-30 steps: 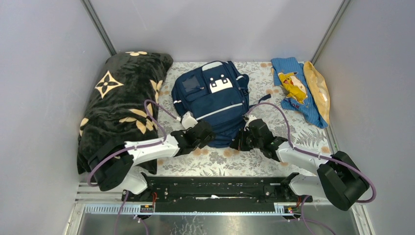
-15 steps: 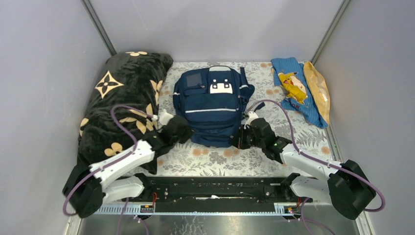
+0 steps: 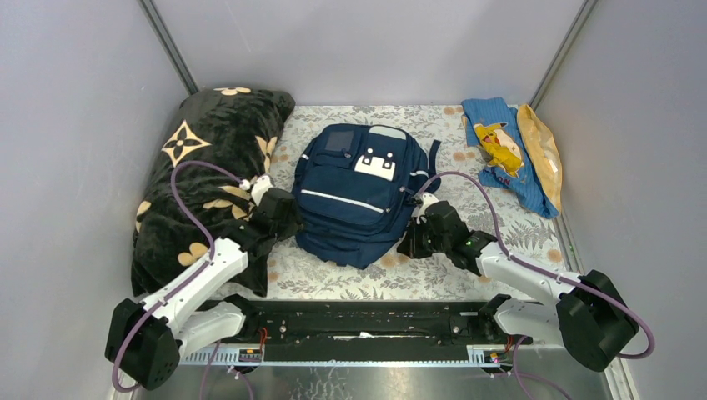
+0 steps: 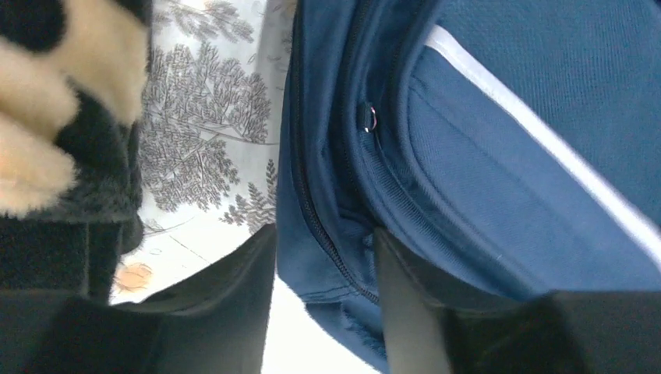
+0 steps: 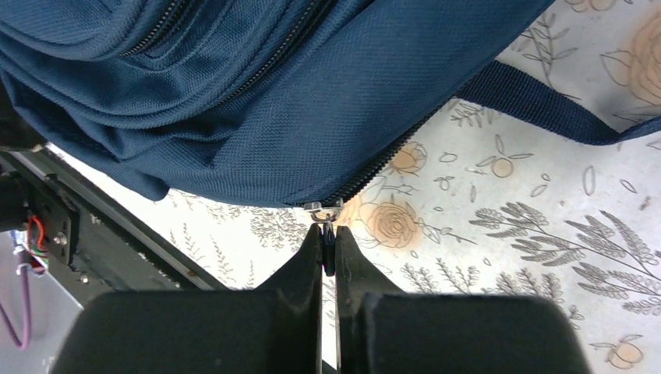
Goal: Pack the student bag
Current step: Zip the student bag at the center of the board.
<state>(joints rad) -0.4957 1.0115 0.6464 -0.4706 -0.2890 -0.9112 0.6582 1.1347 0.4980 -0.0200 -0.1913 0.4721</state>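
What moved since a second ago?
The left gripper swung left from the bag's near end to its left side, and its jaws are now open around the edge. The bag turned, its near end sliding left. The right gripper stayed shut on the zip pull. The blanket and blue cloth stayed put.

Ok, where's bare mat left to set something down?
Widest: the near strip of floral mat between the student bag and the base rail. Also the right side, between the right arm and the blue cartoon cloth. Crowded: the gap between black blanket and bag, filled by the left fingers.
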